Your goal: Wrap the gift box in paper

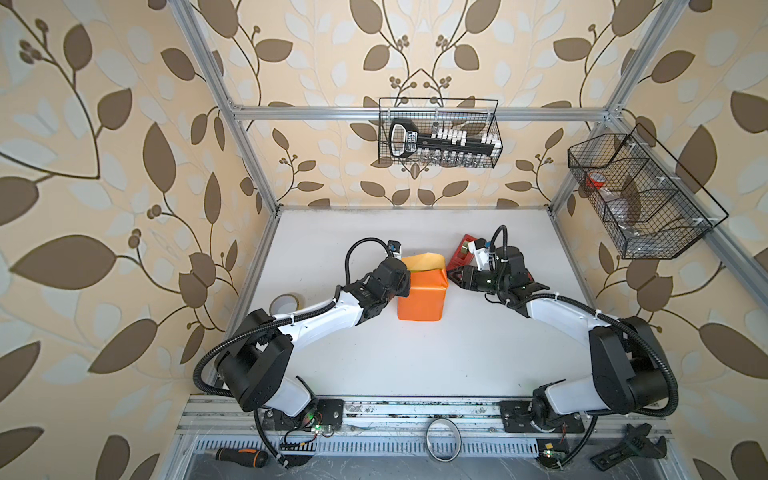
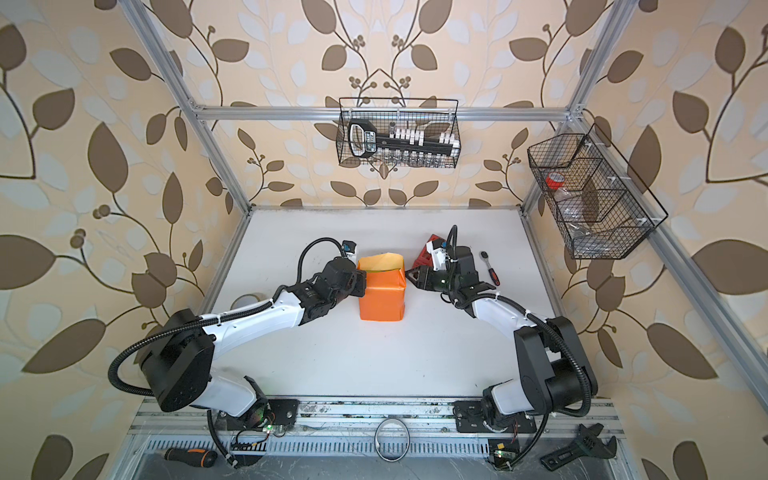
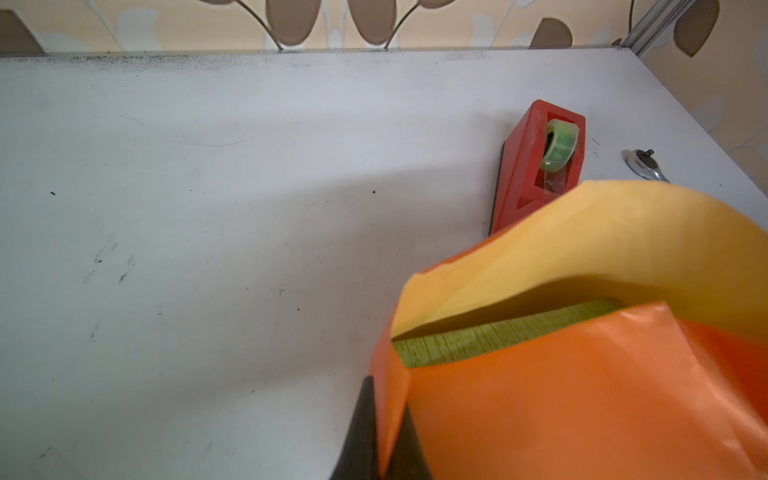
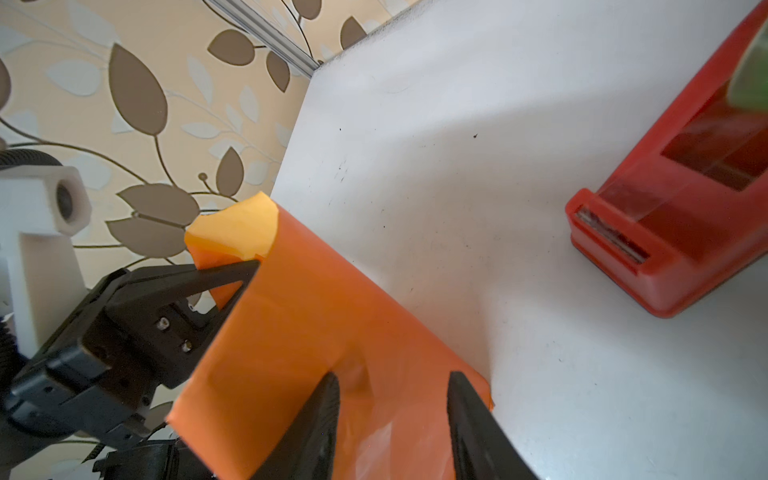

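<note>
I have the gift box [image 3: 498, 332] sitting near the middle of the white table [image 1: 415, 361], between the two arms and all but swallowed by the paper [image 1: 419, 301]. Glossy orange covers the top, the sides and the near end. Only a thin green strip of the box shows, in the left wrist view, at the open far end. There the paper's pale yellow inside curls upward over the opening (everywhere else the orange side faces out).

The left claw [image 3: 386, 397] is closed tight on a fold of orange paper at the parcel's far left corner. In the left wrist view I see that fold pinched between the two black fingers, and in the right wrist view one fingertip sits at the same corner.

The right claw [image 4: 390, 378] comes in roughly level from the right. Its two fingers are clearly apart, with the parcel's far right corner lying in the gap. I cannot tell whether the fingers are pressing on the paper.

A red tape dispenser [image 2: 424, 254] stands on the table just beyond the right claw, apart from the parcel, with a greenish roll of tape [image 3: 559, 145] in it. A small ratchet [image 2: 490, 270] lies further right on the table.
</note>
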